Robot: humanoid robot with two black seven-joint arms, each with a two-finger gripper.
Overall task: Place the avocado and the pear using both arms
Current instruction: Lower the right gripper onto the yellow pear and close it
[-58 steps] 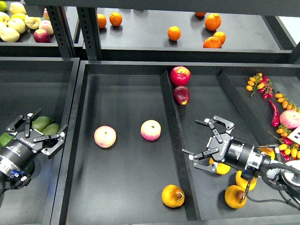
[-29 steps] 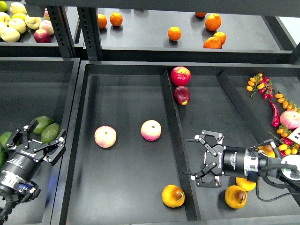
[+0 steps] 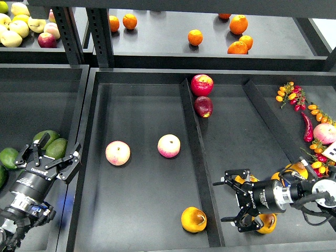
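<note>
Several green avocados lie in the left bin: two darker ones [image 3: 47,138] [image 3: 56,148] just behind my left gripper [image 3: 50,157], and a brighter one [image 3: 9,157] to its left. The left gripper is open and empty, its fingers spread just in front of the two darker avocados. A golden pear with a brown blotch [image 3: 193,219] lies at the front of the middle compartment by the divider. My right gripper [image 3: 224,202] is open and empty in the right compartment. It is low over more yellow pears [image 3: 266,223], which it partly hides.
Two peaches [image 3: 117,153] [image 3: 169,145] lie in the middle compartment. Red apples [image 3: 202,84] sit at the back by the divider [image 3: 193,142]. Chillies and small tomatoes [image 3: 310,123] lie at the far right. Oranges [image 3: 195,37] and apples are on the back shelf.
My right gripper has dropped toward the front and now sits low over the pears in the right compartment. My left gripper has shifted slightly right and forward. No fruit has moved.
</note>
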